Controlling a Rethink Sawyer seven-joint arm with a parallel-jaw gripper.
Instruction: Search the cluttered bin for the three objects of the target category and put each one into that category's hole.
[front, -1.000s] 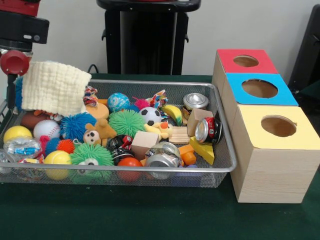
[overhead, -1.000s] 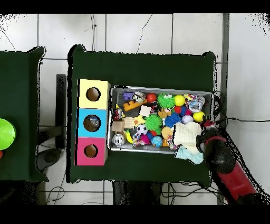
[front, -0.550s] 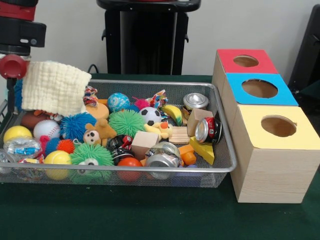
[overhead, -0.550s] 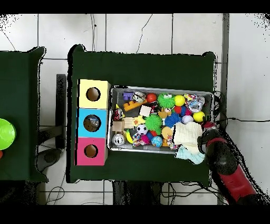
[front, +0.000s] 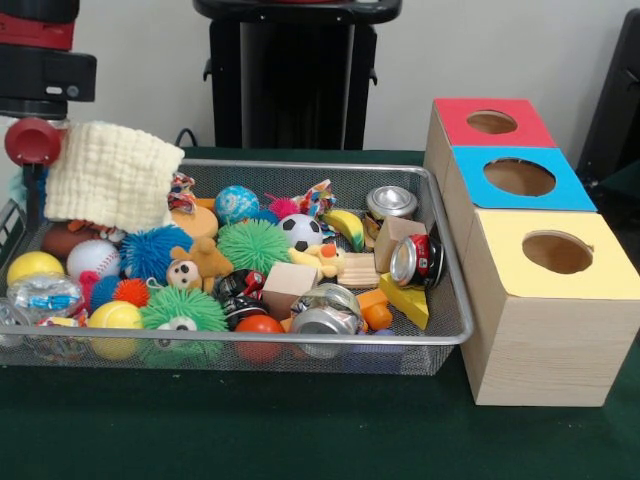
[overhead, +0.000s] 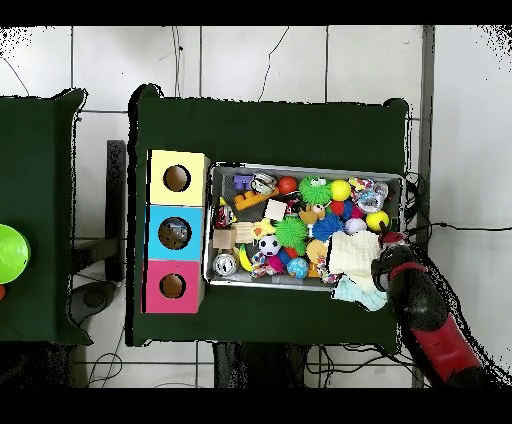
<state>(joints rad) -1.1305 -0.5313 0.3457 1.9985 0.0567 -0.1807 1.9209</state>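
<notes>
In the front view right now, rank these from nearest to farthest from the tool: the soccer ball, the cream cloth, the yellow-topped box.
1. cream cloth: right beside the tool, at the bin's left end.
2. soccer ball: mid-bin, among the toys.
3. yellow-topped box: outside the bin, at the far right.
</notes>
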